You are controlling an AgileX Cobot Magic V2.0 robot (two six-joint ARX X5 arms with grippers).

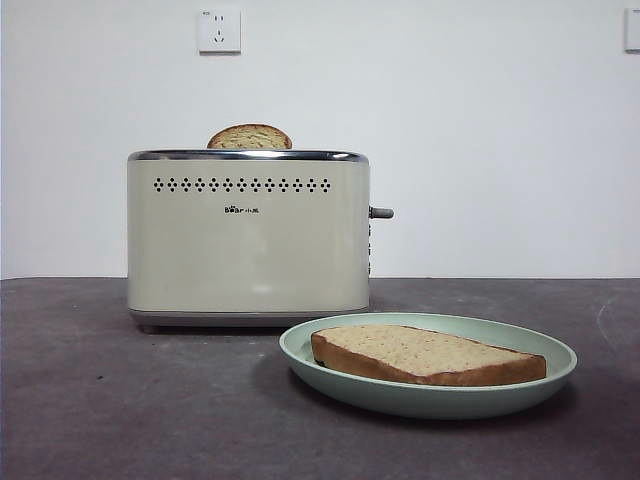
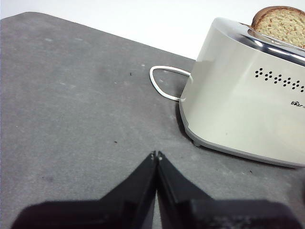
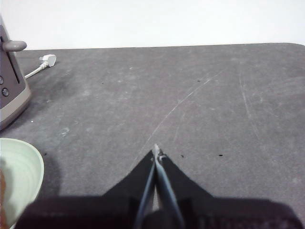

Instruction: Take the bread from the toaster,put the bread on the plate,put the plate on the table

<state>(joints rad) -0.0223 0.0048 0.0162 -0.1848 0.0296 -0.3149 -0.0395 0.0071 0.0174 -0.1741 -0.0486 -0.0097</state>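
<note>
Left gripper (image 2: 156, 155) with jaws pressed together tip to tip, holding nothing, hovering over bare table (image 2: 71, 119) clear of the toaster (image 2: 248, 109); open grey surface running from the fingertips out to the table's far edge, broken only by a white cord loop (image 2: 164, 83) lying on the table against the toaster's end. In the front view, toaster (image 1: 248, 235) standing upright toward the table's left half, set back from the near edge, chrome rim on top, row of dark holes and a small logo on its face, side lever (image 1: 381, 212) sticking out to the right. One dome-topped slice (image 1: 250, 137) poking up from the slot. Just in front and to the right, the plate (image 1: 430, 400) resting flat on the table (image 1: 100, 400), its left rim overlapping the toaster's lower right corner in this view, though whether touching cannot be told. The bread (image 1: 425, 353) lying flat in the plate, crust toward the camera, inside the rim. Bare table left of the plate up to the near edge, and a narrower bare strip on its right. Wall socket (image 1: 219, 31) high on the white wall. Right gripper (image 3: 156, 153) likewise closed tight on nothing, over empty table (image 3: 214, 105) well apart from the plate rim (image 3: 28, 167) and the toaster's lever end (image 3: 12, 90); a white plug (image 3: 47, 60) lying near the far edge beside the toaster, wide free surface beyond to the far edge.
</note>
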